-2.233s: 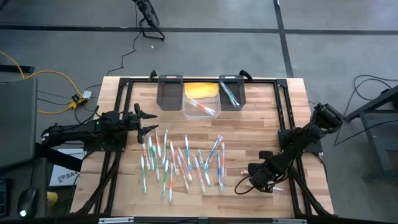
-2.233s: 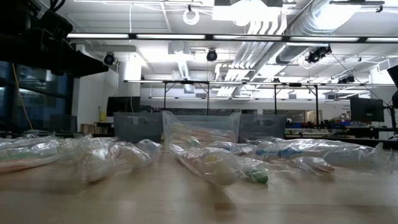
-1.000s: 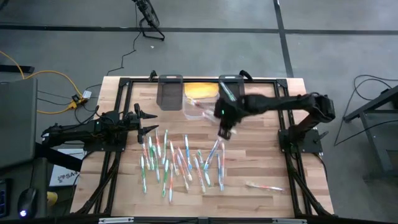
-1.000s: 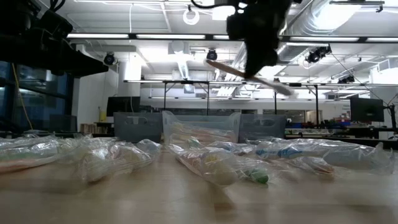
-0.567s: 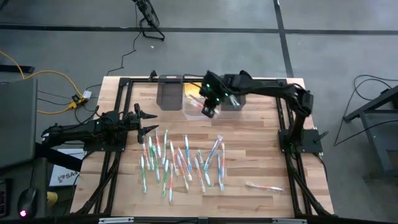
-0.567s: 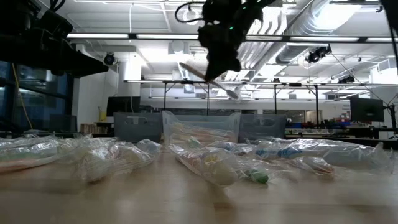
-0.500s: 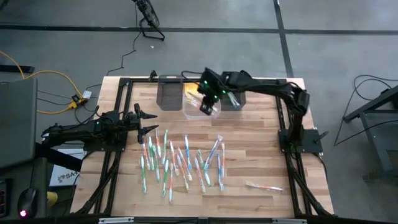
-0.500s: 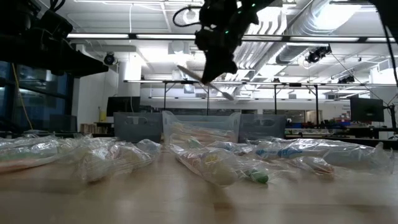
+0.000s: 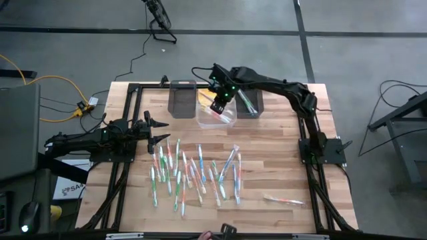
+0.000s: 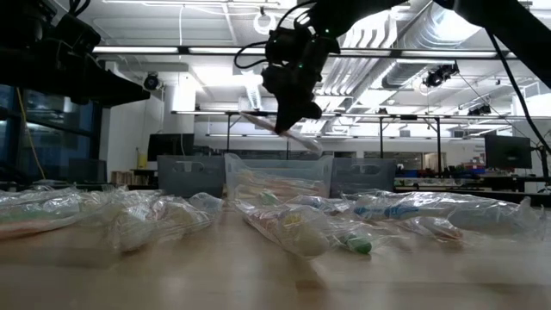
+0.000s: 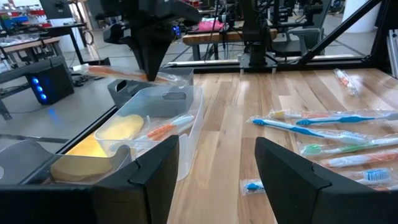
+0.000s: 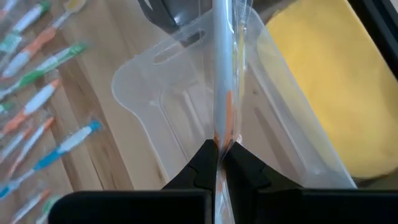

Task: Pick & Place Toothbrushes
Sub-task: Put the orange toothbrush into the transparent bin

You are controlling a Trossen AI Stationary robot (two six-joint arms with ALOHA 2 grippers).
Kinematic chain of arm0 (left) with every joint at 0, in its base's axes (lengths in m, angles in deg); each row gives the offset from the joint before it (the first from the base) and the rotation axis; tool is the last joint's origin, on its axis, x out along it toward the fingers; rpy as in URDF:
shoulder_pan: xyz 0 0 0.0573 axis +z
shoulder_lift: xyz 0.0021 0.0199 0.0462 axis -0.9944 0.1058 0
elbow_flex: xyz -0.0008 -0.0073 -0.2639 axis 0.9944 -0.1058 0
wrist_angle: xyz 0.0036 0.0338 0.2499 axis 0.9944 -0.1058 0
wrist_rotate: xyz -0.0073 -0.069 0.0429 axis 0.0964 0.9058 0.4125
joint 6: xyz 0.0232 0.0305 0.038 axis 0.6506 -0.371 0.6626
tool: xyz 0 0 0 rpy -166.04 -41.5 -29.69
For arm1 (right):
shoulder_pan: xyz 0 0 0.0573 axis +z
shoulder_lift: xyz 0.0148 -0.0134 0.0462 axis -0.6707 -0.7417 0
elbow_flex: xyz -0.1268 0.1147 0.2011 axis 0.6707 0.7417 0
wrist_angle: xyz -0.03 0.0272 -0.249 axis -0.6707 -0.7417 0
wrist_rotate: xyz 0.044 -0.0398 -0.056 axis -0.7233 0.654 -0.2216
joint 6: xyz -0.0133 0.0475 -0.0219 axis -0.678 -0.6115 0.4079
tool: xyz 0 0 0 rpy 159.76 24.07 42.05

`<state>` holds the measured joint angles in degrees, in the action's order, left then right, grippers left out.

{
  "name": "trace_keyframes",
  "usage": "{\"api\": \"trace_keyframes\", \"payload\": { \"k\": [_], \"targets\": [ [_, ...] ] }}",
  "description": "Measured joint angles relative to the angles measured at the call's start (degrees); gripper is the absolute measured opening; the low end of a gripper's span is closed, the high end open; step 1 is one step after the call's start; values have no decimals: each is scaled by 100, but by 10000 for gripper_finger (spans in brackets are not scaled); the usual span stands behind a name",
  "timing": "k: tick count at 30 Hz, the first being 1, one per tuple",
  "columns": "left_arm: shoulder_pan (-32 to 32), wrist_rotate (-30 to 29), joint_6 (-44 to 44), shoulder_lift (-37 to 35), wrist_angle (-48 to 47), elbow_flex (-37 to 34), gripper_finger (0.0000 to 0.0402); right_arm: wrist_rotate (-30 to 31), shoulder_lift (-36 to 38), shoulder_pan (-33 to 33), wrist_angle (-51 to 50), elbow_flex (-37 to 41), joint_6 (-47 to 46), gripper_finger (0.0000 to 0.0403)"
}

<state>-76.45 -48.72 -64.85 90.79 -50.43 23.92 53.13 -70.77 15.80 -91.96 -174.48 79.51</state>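
My right gripper [image 9: 219, 101] hangs over the clear bin [image 9: 217, 113] near the table's far edge, shut on a wrapped toothbrush with an orange-and-white handle [image 12: 221, 74]. The low view shows that toothbrush [image 10: 280, 131] tilted in the air above the clear bin [image 10: 278, 176]. Another orange toothbrush [image 11: 165, 129] lies inside the bin. Several wrapped toothbrushes [image 9: 193, 170] lie flat in a loose spread mid-table, and one [image 9: 283, 199] lies alone toward the near right. My left gripper [image 9: 157, 130] waits open at the table's left side. My right gripper pinches the wrapped toothbrush between its two fingers [image 12: 239, 165], around the middle of the handle [image 12: 219, 124]. The fingers come from above, pointing down, and lie across it. The toothbrush is lifted clear and tilted, both ends sticking out past the fingers [image 10: 293, 108].
Two dark bins [image 9: 181, 99] [image 9: 247, 100] flank the clear one; the right one holds a green toothbrush. A yellow pad [image 9: 215, 95] lies behind the clear bin. A black frame [image 9: 133, 90] borders the table. Bare wood [image 9: 280, 147] lies to the right of the spread.
My right gripper, shut on the toothbrush, has travelled from the near right of the table toward the far edge and leftward, and now hangs over the clear bin. The toothbrush has stayed tilted in the hold. My left arm has kept still.
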Motion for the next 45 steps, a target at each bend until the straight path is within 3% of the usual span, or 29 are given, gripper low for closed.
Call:
{"api": "trace_keyframes", "payload": {
  "k": [27,34,45],
  "targets": [
    [-1,0,2,2,0,1,206,471,-28,246,-33,428,-43,15],
    [-1,2,1,1,0,0,206,463,-403,234,38,439,12,59],
    [0,2,0,0,2,0,206,630,-311,350,10,428,155,153]
  ]
}}
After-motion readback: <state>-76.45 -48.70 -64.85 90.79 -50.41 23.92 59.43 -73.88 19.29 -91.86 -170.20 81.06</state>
